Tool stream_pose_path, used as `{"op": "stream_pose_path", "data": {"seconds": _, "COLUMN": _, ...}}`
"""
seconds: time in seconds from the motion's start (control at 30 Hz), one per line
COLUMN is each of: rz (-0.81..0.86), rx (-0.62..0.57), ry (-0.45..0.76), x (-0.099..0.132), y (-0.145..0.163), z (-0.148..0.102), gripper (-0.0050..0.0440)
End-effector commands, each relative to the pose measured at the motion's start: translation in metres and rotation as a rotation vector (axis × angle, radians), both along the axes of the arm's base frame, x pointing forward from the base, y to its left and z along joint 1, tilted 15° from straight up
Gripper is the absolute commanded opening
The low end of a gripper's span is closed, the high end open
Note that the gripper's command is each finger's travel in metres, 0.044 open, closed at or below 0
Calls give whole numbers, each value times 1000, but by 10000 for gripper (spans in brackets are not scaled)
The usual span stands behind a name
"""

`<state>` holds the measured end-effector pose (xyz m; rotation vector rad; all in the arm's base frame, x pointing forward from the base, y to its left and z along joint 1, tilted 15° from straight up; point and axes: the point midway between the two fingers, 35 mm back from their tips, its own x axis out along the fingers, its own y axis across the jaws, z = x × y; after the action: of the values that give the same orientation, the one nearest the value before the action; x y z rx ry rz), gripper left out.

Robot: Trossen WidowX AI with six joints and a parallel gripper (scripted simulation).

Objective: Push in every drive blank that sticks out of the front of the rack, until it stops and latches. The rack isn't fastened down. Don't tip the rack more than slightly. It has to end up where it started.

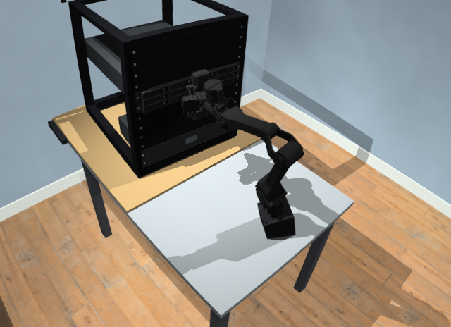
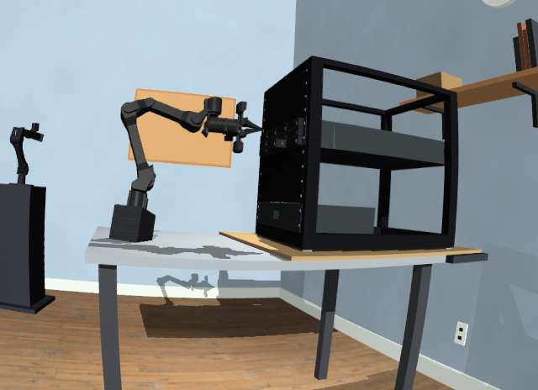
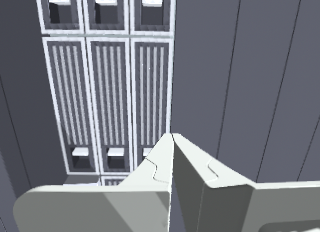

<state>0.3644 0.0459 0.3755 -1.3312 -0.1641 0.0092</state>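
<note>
A black open-frame rack stands on a tan board on the table; it also shows in the exterior view. A band of drive blanks with white-edged slotted fronts runs across its front at mid height, and several of these blanks fill the left of the wrist view. My gripper is shut and empty. Its tips point at the rack front beside the rightmost visible blank. In the exterior view the gripper sits at the rack's front face. I cannot tell which blanks stick out.
A lower unit with a small grey label sits near the rack's bottom. The arm's base stands on the grey table half. A second arm on a black pedestal stands at the far left. A wall shelf hangs behind the rack.
</note>
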Motion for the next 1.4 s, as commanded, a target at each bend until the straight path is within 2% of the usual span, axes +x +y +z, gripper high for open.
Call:
{"op": "stream_pose_path", "data": {"seconds": 0.0, "rz": 1, "rx": 2, "ry": -4, "x": -16, "y": -1, "z": -1, "gripper": -50}}
{"op": "stream_pose_path", "data": {"seconds": 0.23, "rz": 1, "rx": 2, "ry": -4, "x": -19, "y": -1, "z": -4, "gripper": -50}}
{"op": "stream_pose_path", "data": {"seconds": 0.6, "rz": 1, "rx": 2, "ry": -4, "x": -25, "y": 6, "z": -38, "gripper": -50}}
{"op": "stream_pose_path", "data": {"seconds": 0.73, "rz": 1, "rx": 2, "ry": -4, "x": -23, "y": 7, "z": -39, "gripper": -50}}
{"op": "stream_pose_path", "data": {"seconds": 0.93, "rz": 1, "rx": 2, "ry": -4, "x": -8, "y": 8, "z": -37, "gripper": -50}}
{"op": "stream_pose_path", "data": {"seconds": 1.37, "rz": 1, "rx": 2, "ry": -4, "x": -8, "y": 8, "z": -37, "gripper": -50}}
